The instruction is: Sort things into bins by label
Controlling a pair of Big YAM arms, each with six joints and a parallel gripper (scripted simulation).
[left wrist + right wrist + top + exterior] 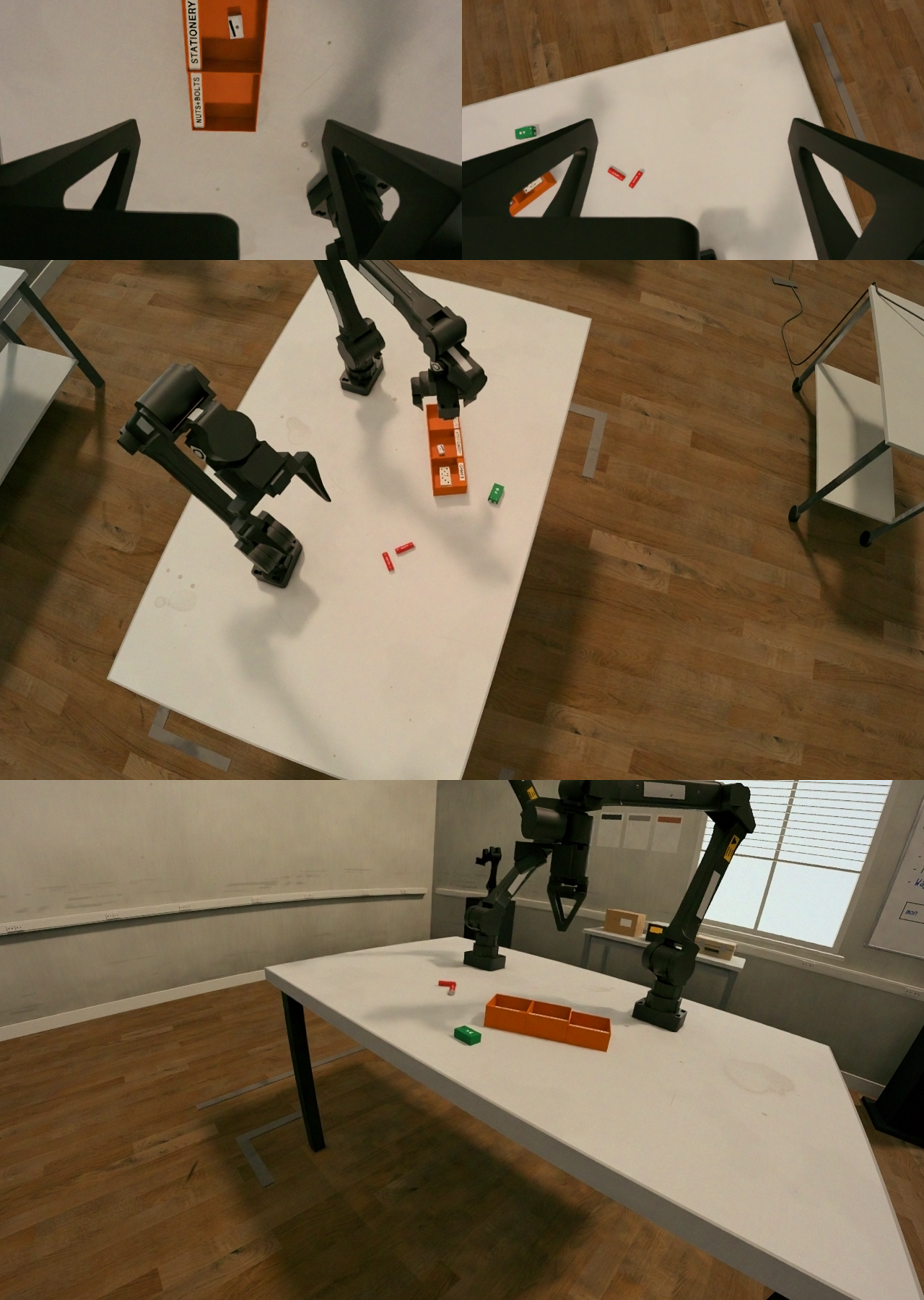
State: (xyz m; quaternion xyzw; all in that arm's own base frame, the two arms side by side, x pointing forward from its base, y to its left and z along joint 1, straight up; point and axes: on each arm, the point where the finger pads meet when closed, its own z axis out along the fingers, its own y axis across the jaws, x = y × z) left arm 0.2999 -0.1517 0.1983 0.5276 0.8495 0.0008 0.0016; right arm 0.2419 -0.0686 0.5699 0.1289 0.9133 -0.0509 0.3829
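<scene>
A row of three orange bins (430, 453) (546, 1028) (263, 43) stands on the white table (362, 661), labelled NUTS+BOLTS, STATIONERY and GAMES. The NUTS+BOLTS bin (225, 88) is empty. A white pencil sharpener (440, 449) (235, 27) lies in the STATIONERY bin, and a white dotted tile (445, 476) in the GAMES bin. A green block (495, 493) (467, 1034) (525, 132) lies beside the GAMES end. Two red batteries (404, 547) (388, 561) (616, 173) (635, 179) lie apart from the bins. My left gripper (445, 409) (567, 919) (231, 129) hangs open and empty high above the NUTS+BOLTS end. My right gripper (316, 479) (692, 129) is open and empty, high up and well away from the batteries.
The green block lies near the table's long edge (517, 570). The arm bases (360, 379) (276, 562) stand on the table. Side tables and a cart (859, 434) stand on the floor well away from the table.
</scene>
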